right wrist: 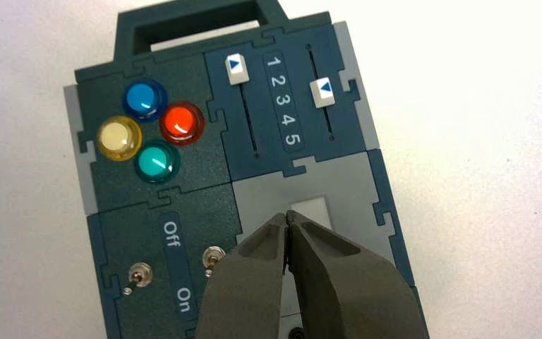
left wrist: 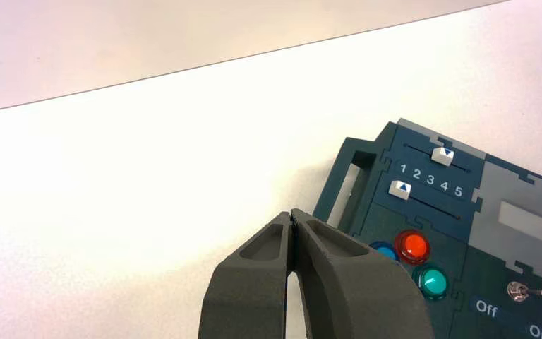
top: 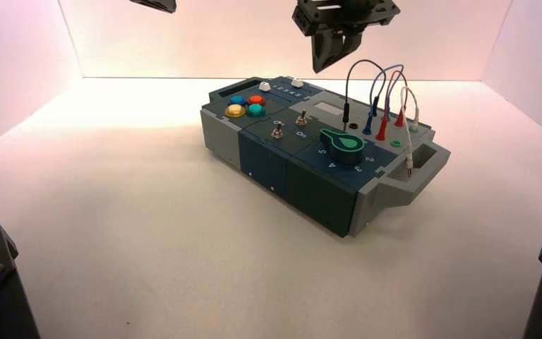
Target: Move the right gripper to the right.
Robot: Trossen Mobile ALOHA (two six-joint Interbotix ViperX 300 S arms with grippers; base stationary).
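My right gripper (top: pixel 322 68) hangs high above the far side of the box (top: pixel 289 169), fingers shut and empty. In the right wrist view its shut tips (right wrist: pixel 286 215) hover over the grey panel with the small white window (right wrist: pixel 314 212), beside two toggle switches (right wrist: pixel 212 259) labelled Off and On. My left gripper (top: pixel 154 4) shows only at the top edge of the high view, up and left of the box. In the left wrist view its tips (left wrist: pixel 291 214) are shut and empty above the table, near the box's handle end.
The box bears four round buttons (right wrist: pixel 148 131), blue, red, yellow and teal, two white sliders (right wrist: pixel 235 68) by numbers 1 to 5, a green knob (top: pixel 342 142), and plugged wires (top: pixel 384 106) at its right end. White walls stand behind and on both sides.
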